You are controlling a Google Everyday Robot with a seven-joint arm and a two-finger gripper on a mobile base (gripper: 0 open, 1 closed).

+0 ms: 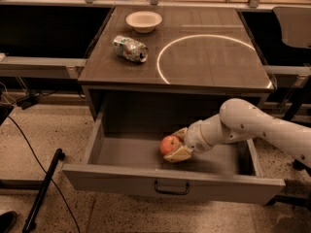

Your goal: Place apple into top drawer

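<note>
The top drawer [121, 181] is pulled wide open under the brown table; its grey front panel carries a small dark handle [171, 189]. The red-orange apple [169, 144] is inside the drawer, near its middle, low over the drawer floor. My gripper [176, 143] reaches in from the right on the white arm [252, 127], its tan fingers above and below the apple and opening around it.
On the table top [209, 67] lie a crushed silver-green can [129, 48] and a white bowl [144, 21], beside a white circle marking. A black pole [43, 191] and cable lie on the floor at the left. A dark chair [294, 25] stands at the right.
</note>
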